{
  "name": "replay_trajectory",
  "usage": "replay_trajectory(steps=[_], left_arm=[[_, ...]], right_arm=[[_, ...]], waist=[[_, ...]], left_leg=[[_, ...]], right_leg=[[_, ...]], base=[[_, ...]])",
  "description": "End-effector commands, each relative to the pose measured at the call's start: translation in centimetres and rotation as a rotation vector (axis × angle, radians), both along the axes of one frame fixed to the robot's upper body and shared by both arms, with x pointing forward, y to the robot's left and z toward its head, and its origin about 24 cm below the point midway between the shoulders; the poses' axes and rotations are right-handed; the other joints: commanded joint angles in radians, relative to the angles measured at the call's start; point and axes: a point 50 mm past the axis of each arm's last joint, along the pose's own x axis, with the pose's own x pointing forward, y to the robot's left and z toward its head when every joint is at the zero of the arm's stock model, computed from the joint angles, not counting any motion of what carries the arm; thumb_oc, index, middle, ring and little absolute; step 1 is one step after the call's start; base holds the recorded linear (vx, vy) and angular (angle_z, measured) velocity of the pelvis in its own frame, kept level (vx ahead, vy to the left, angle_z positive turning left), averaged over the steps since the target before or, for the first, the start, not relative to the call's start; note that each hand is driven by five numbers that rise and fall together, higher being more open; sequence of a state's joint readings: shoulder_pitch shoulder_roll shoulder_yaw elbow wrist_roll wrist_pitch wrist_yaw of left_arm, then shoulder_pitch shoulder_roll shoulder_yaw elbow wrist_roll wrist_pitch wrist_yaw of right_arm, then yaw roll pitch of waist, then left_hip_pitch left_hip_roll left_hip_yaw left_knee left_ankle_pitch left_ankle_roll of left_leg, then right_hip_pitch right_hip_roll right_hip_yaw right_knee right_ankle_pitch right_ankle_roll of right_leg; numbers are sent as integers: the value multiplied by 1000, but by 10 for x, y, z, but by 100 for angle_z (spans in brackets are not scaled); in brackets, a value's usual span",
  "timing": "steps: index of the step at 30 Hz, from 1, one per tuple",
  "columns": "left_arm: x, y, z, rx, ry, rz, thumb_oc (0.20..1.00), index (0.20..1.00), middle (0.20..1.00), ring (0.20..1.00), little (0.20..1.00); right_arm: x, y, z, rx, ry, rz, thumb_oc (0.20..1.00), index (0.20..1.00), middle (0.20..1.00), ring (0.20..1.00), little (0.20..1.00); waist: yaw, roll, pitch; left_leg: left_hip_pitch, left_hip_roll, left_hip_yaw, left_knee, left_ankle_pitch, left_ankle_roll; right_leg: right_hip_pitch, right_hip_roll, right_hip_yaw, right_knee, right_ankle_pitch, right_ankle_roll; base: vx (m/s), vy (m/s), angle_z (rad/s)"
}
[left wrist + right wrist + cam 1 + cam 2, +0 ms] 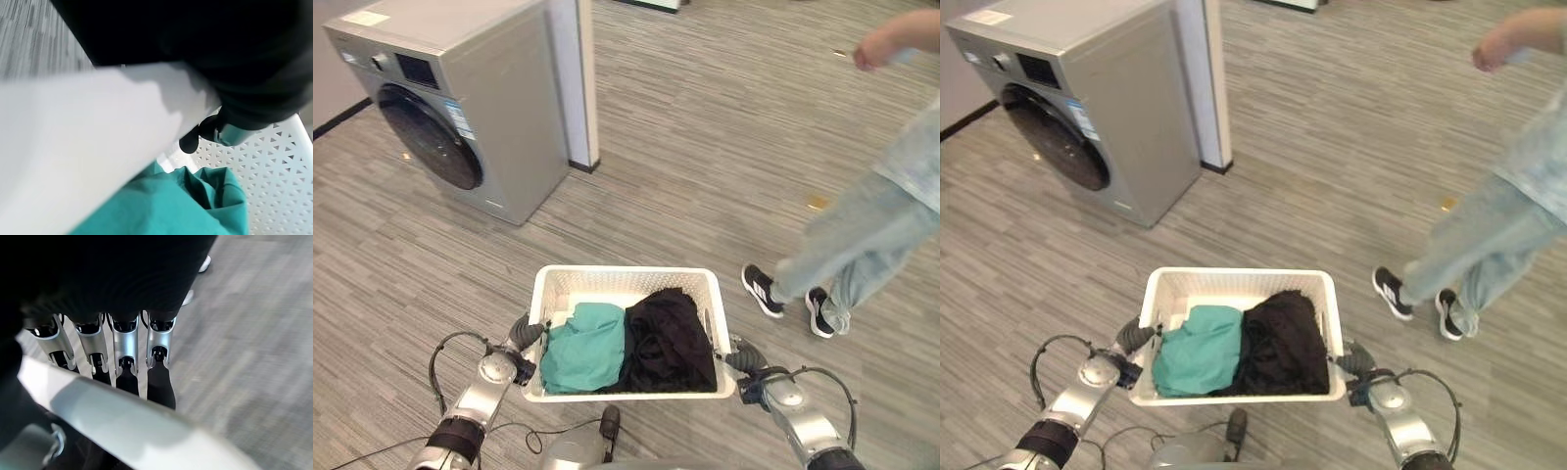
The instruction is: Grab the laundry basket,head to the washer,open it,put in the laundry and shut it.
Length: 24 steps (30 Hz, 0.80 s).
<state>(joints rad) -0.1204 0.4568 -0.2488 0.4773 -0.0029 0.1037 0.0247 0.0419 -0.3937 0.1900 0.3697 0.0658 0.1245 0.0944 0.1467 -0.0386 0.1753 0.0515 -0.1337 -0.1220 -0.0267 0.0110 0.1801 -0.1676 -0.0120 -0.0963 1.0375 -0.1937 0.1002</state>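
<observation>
Right hand: fingers curl under the basket rim, gripping its right side.
Left hand: grips the left rim, thumb hooked inside, so the load hangs level.
Laundry: teal cloth left, black clothes right, in the basket.
Person: walking, right.
Washer: far left, door shut.
Writing: stickers unreadable.

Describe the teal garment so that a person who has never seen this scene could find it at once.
On the grey floor in front of the washer, the robot carries a white laundry basket between its left hand and right hand. The teal garment lies in the basket's left half, touching a black garment; its colour alone sets it apart.
</observation>
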Motion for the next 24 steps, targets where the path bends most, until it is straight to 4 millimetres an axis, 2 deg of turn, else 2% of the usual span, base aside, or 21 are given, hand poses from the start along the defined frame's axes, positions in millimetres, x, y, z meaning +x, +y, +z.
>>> replay_trajectory(steps=[1, 6, 15, 22, 24], left_arm=[[-46, -7, -56, -220, 177, 158, 200, 200, 200, 200, 200], [-49, -4, -57, -226, 183, 174, 200, 200, 200, 200, 200], [-52, 1, -60, -241, 191, 224, 200, 200, 200, 200, 200], [-56, 6, -61, -244, 198, 258, 200, 200, 200, 200, 200], [-54, 8, -59, -249, 189, 271, 200, 200, 200, 200, 200]], right_arm=[[-49, -44, -53, 92, 246, -315, 200, 200, 200, 200, 200], [-48, -39, -52, 98, 244, -282, 200, 200, 200, 200, 200], [-48, -29, -56, 110, 269, -235, 200, 200, 200, 200, 200], [-39, -25, -49, 101, 231, -198, 200, 200, 200, 200, 200], [-30, -22, -45, 108, 209, -170, 200, 200, 200, 200, 200]], waist=[[-127, 42, -93], [-123, 40, -98], [-114, 29, -116], [-104, 24, -118], [-96, 21, -112]], left_leg=[[2, 146, 111, -47, 45, -215], [7, 138, 116, -47, 32, -205], [8, 135, 84, -61, 32, -205], [6, 136, 72, -55, 32, -208], [0, 142, 60, -41, 33, -209]], right_leg=[[240, -13, 11, -1089, 187, -14], [242, -21, 26, -1103, 199, -4], [252, -26, -1, -1114, 198, -1], [259, -23, -19, -1116, 193, -5], [256, -18, -24, -1096, 178, -12]], base=[[-9, -2, 46], [41, 24, 6], [13, -4, 6], [-11, -28, 15], [-40, -53, -1]])
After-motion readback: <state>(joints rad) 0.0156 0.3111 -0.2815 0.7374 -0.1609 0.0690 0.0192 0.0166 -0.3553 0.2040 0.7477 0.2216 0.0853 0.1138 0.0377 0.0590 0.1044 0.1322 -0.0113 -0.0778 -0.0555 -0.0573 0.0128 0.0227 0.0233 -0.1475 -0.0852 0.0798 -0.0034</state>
